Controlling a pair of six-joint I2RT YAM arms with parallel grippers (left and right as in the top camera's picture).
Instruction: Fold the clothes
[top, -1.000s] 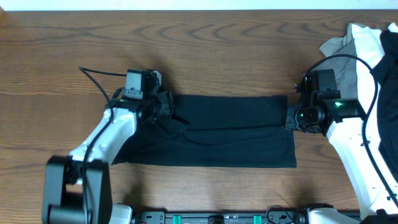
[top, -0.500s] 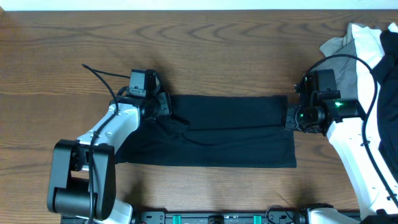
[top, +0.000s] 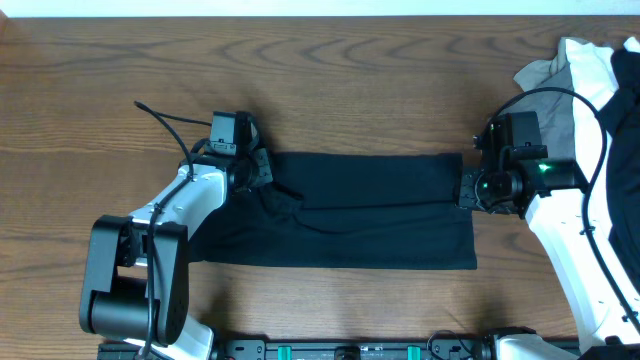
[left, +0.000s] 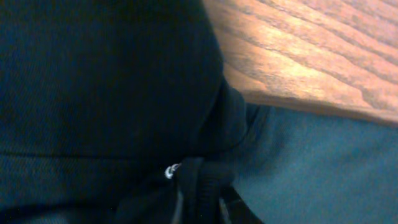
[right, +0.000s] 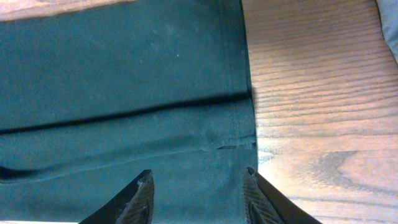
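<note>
Left gripper (top: 265, 172) edged right at black garment (top: 380, 215), closure unclear; right gripper (right: 198, 200) jaws apart.

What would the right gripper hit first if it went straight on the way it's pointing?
Probably the black garment: the right gripper points onto its hemmed end, though depth is unclear.

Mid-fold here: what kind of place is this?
Probably a robot test bench rather than a home: a wood-grain table, a left arm and right arm rising from its near edge, a black garment laid flat, more clothes heaped at the right.
</note>
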